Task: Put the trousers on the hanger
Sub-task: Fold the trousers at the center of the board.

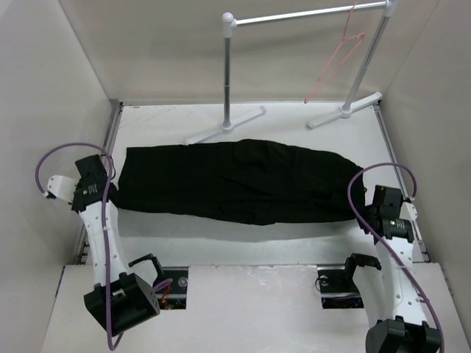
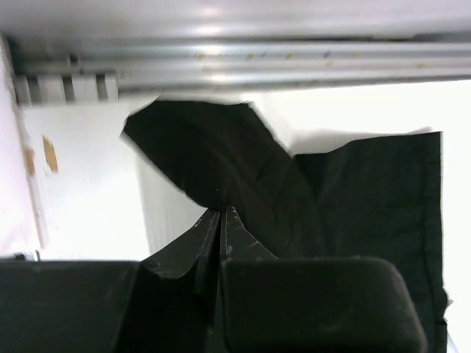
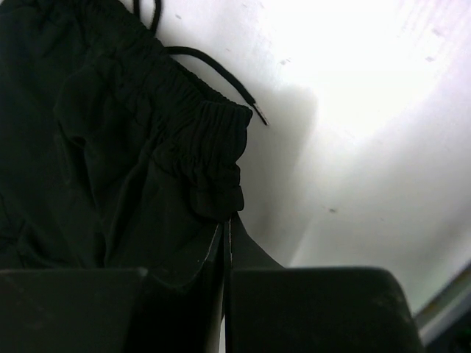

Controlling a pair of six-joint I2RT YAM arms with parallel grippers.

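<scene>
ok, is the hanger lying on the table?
No, the hanger hangs by its hook from the rack's top bar at the back right.

The white table (image 1: 294, 246) has black trousers (image 1: 235, 180) lying across its middle. They reach from near the left edge almost to the right edge. At the right end, a thin black string (image 3: 213, 66) from the waist lies on the bare table top. A grey rack (image 1: 228, 73) stands by the far edge, with both its feet on the table. One foot ends just beside the trousers.
</scene>
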